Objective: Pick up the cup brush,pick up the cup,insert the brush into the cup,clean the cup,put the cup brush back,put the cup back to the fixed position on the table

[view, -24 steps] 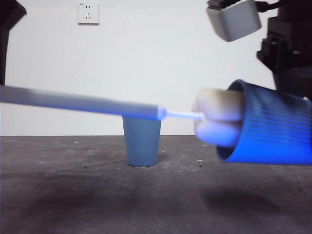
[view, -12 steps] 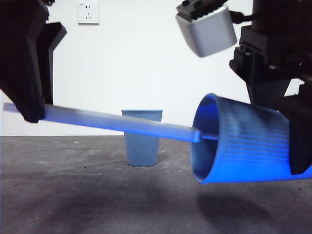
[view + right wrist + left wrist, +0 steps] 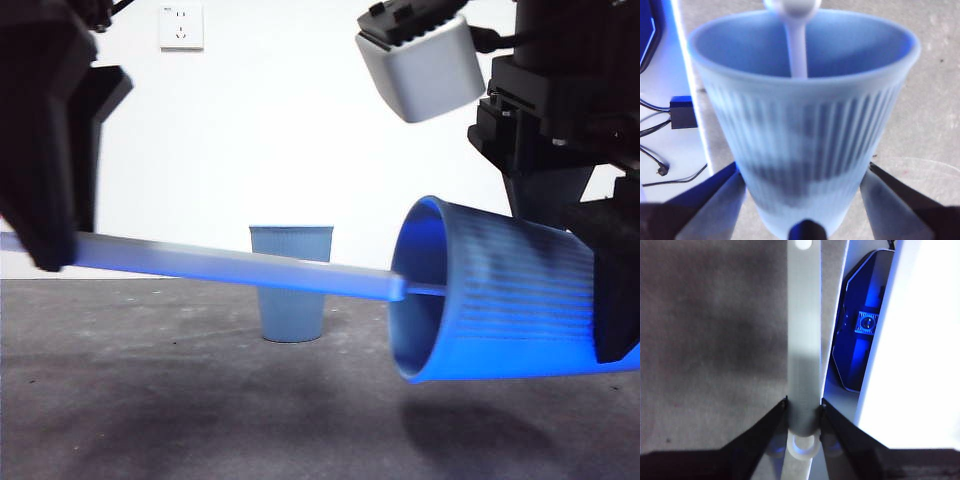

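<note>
The left gripper (image 3: 803, 407) clenches the brush (image 3: 240, 268) by its grey handle, which runs nearly level above the table (image 3: 150, 400) into the cup (image 3: 500, 300). The right gripper (image 3: 802, 187) grips that cup by its ribbed wall, holding it on its side in the air with its mouth towards the brush; the sponge head is hidden inside. A second cup (image 3: 291, 283) stands upright on the table behind.
</note>
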Action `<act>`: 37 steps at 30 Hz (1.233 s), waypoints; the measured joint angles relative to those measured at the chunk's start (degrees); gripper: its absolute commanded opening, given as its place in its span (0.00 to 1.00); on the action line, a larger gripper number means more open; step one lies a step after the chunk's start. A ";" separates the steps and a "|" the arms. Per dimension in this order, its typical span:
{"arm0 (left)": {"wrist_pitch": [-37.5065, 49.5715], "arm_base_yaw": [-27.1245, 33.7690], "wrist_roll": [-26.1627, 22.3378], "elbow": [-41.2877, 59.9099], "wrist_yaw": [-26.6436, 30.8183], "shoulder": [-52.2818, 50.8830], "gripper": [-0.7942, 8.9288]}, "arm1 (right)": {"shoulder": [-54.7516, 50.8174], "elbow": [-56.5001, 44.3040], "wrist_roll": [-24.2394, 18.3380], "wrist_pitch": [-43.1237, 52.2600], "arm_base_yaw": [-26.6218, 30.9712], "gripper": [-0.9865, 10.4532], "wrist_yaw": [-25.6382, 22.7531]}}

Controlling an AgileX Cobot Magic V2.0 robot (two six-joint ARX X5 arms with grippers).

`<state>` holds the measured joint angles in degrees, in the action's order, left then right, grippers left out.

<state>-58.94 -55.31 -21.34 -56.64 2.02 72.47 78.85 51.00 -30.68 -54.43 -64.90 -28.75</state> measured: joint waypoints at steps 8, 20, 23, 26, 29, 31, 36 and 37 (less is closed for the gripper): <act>-7.13 2.91 0.00 0.00 0.44 -3.80 0.07 | 0.00 0.02 0.28 0.17 -0.11 0.07 -0.26; -16.50 4.96 1.46 0.00 0.83 -15.15 0.07 | 0.00 0.09 0.44 2.10 0.11 0.07 -0.37; -16.44 4.96 1.51 0.00 0.63 -15.45 0.07 | 0.00 0.11 0.44 3.37 0.11 0.07 -0.37; -15.80 4.96 1.51 0.00 0.07 -14.97 0.07 | 0.00 0.11 0.44 3.48 0.11 0.07 -0.37; -13.49 4.96 1.51 0.00 -1.62 -13.90 0.07 | 0.00 0.11 0.44 3.48 0.11 0.07 -0.37; -11.39 4.96 1.49 0.00 -2.10 -12.85 0.07 | 0.00 0.11 0.44 3.50 0.11 0.07 -0.37; -6.21 4.94 1.46 0.00 -4.55 -8.41 0.07 | 0.00 0.11 0.46 4.44 0.11 0.07 0.07; -5.05 4.94 1.44 0.00 -4.83 -7.17 0.07 | 0.00 0.11 0.46 4.83 0.11 0.07 0.13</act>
<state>-63.99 -50.37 -19.90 -56.64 -2.81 65.30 78.85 51.11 -30.22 -49.60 -64.79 -28.62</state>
